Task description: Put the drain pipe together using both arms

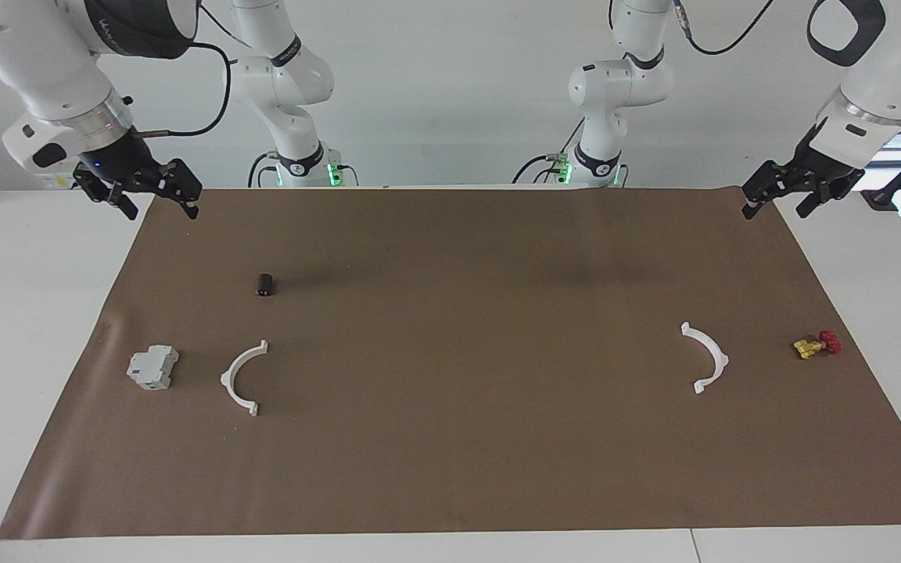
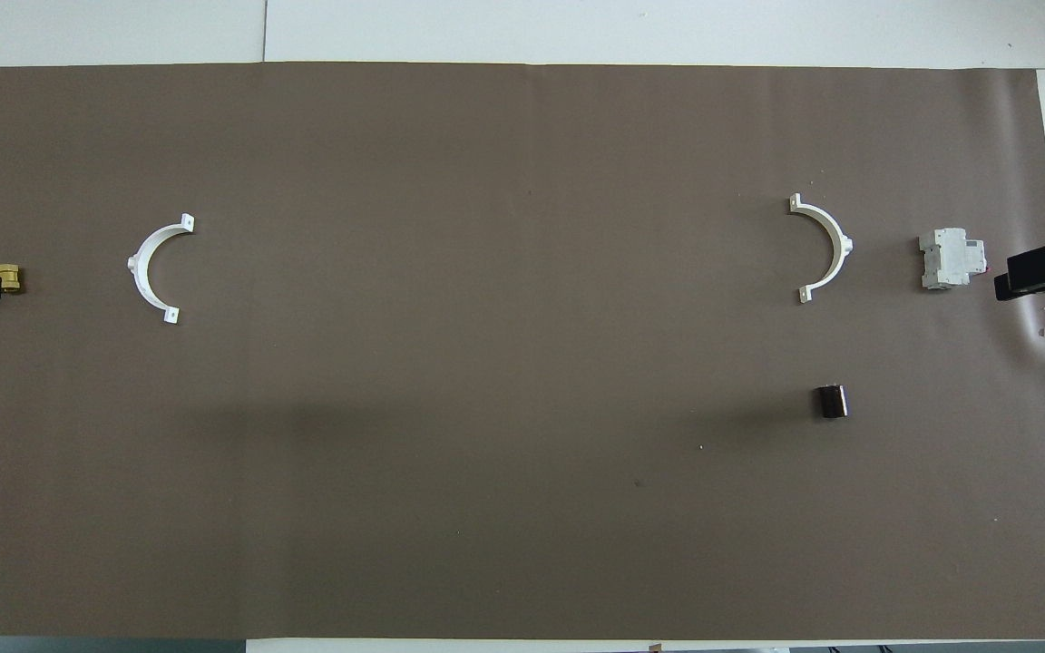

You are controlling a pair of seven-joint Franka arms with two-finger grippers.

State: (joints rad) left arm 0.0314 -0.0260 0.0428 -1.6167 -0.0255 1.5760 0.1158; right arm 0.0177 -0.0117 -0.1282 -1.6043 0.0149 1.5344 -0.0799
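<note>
The drain pipe lies as two separate white half-rings on the brown mat. One half-ring (image 1: 241, 378) (image 2: 824, 249) lies toward the right arm's end, beside a grey block. The other half-ring (image 1: 707, 356) (image 2: 155, 268) lies toward the left arm's end. Their open sides face each other across the mat. My right gripper (image 1: 163, 209) hangs open and empty, high over the mat's edge at its own end. My left gripper (image 1: 776, 209) hangs open and empty, high over the mat's edge at its end. Both arms wait.
A grey boxy block (image 1: 152, 367) (image 2: 949, 260) sits at the right arm's end. A small dark cylinder (image 1: 265, 285) (image 2: 832, 401) lies nearer to the robots than that half-ring. A yellow and red valve piece (image 1: 816, 345) (image 2: 7, 277) lies at the left arm's end.
</note>
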